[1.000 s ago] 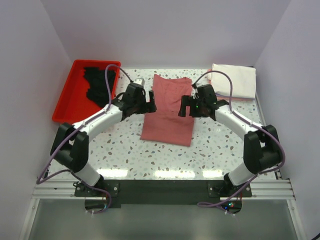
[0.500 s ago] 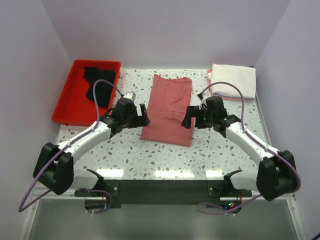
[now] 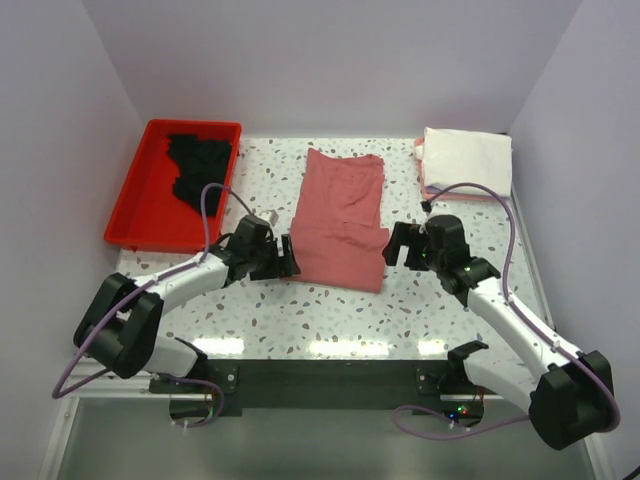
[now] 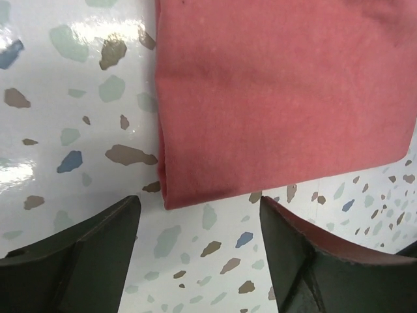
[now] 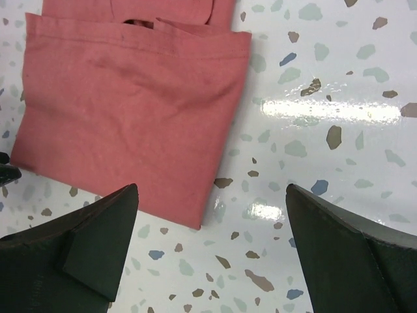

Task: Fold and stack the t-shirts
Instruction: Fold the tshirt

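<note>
A dusty-rose t-shirt (image 3: 338, 220) lies folded into a long strip in the middle of the table. My left gripper (image 3: 287, 262) is open and empty beside the shirt's near left corner (image 4: 171, 195). My right gripper (image 3: 392, 246) is open and empty beside the shirt's near right corner (image 5: 199, 218). A black t-shirt (image 3: 196, 168) lies crumpled in the red tray (image 3: 135, 210). A folded white t-shirt (image 3: 467, 160) rests on a pinkish one (image 3: 455, 195) at the back right.
The red tray stands at the back left, close to my left arm. The folded stack sits near the right wall. Bare terrazzo table (image 3: 330, 315) lies between the shirt and the arm bases.
Both grippers have drawn back toward the near edge along the shirt's sides, from its middle to its near corners. The shirt has not visibly moved.
</note>
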Motion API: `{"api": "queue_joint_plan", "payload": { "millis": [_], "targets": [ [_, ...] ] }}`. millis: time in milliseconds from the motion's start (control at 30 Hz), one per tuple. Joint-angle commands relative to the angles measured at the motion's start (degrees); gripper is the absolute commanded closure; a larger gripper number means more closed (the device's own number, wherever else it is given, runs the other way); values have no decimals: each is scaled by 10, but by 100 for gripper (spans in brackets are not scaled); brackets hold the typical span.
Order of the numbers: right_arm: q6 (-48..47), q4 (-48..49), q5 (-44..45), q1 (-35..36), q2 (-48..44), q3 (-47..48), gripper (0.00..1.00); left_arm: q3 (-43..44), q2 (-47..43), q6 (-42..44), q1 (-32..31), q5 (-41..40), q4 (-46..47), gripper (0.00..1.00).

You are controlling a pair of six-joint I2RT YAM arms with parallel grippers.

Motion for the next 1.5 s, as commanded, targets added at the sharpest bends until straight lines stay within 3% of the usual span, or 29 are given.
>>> {"api": "queue_joint_plan", "payload": {
  "millis": [0, 233, 433, 633, 667, 767, 867, 933, 1367, 1467],
  "targets": [
    [6, 12, 20, -2, 13, 4, 1, -11, 16, -6, 3, 44, 54, 24],
    [5, 16, 16, -1, 32, 8, 1, -25, 47, -14, 3, 44, 68, 38],
    [1, 16, 6, -2, 30, 4, 1, -33, 58, -19, 3, 35, 60, 58],
    [-45, 32, -138, -1, 38, 0, 1, -30, 75, -19, 3, 16, 54, 86],
    [-53, 32, -159, 1, 43, 0, 1, -29, 78, -19, 3, 16, 55, 99],
    [-80, 8, -162, 42, 63, -1, 1, -26, 87, -19, 3, 25, 61, 100],
    [-85, -4, -65, 127, 95, -3, 1, -25, 86, -17, 3, 25, 61, 100],
    [-76, -15, -39, 147, 136, 3, 1, -26, 81, -17, 3, 19, 58, 100],
    [-57, -59, -19, 148, 217, 25, 17, -36, 66, -24, 3, -19, 38, 100],
    [-64, -57, -29, 148, 232, 34, 26, -23, 75, -20, 3, -21, 29, 100]
  ]
}}
